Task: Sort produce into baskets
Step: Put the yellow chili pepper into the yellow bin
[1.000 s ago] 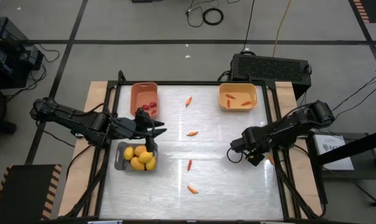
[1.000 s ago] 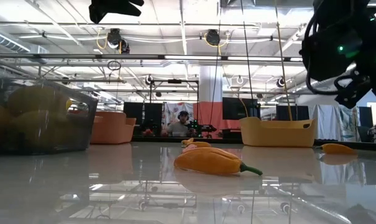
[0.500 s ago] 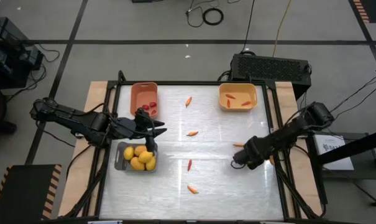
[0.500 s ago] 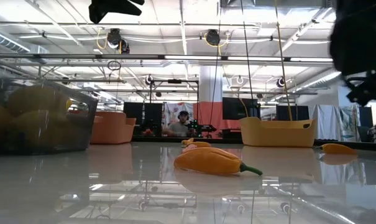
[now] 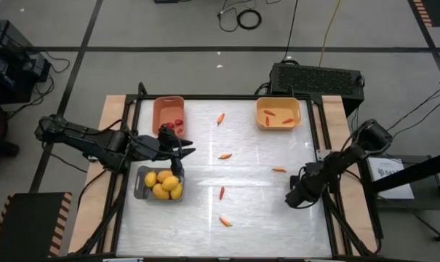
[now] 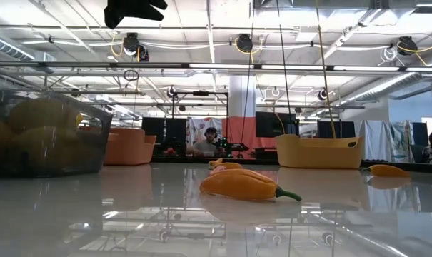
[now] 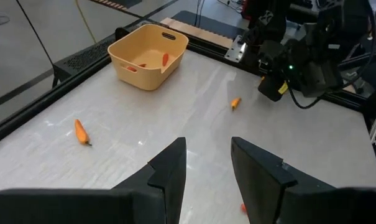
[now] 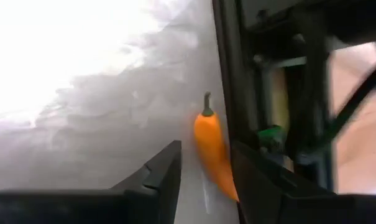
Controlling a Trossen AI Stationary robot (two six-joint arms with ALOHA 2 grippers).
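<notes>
Table [image 5: 263, 211]: we count five orange peppers loose.
Right gripper [image 5: 295, 198]: fingers apart, empty; one pepper [image 8: 214, 154] lies just ahead.
Left gripper [image 5: 182, 151]: apart, empty.

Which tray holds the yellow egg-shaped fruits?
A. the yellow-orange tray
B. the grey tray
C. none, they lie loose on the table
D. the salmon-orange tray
B: in the high view the yellow fruits are piled inside the grey tray; the salmon-orange tray holds dark red pieces and the yellow-orange tray holds slim orange peppers.

Bright overhead strip lighting, glare on glossy table [image 6: 130, 214], washed-out blurry right wrist view
</notes>
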